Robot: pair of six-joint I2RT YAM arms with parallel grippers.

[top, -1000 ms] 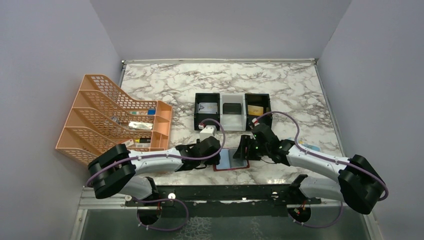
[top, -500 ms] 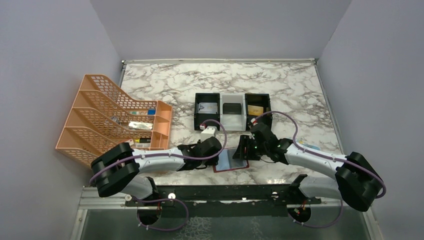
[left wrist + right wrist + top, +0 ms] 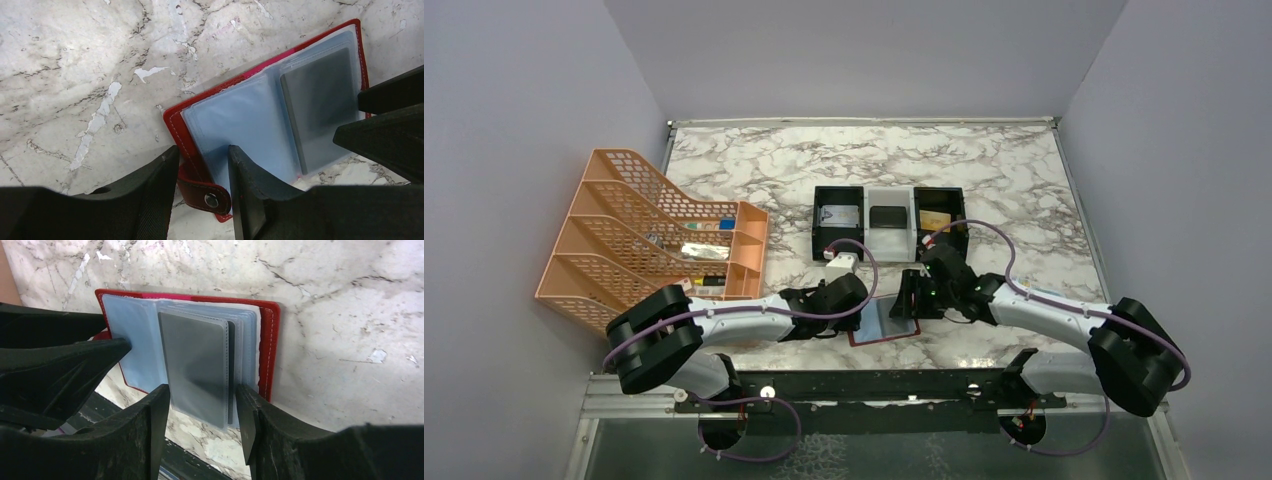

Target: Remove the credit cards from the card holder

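A red card holder [image 3: 886, 322] lies open and flat near the front edge of the marble surface [image 3: 1004, 180]. The left gripper [image 3: 202, 155] straddles its snap-tab edge. The right gripper [image 3: 202, 390] flanks a dark card [image 3: 195, 365] inside a clear sleeve. Both have fingers apart, but I cannot tell whether either pinches. The card looks thin, stiff and slippery, best pinched by its edges while the light holder is pinned.
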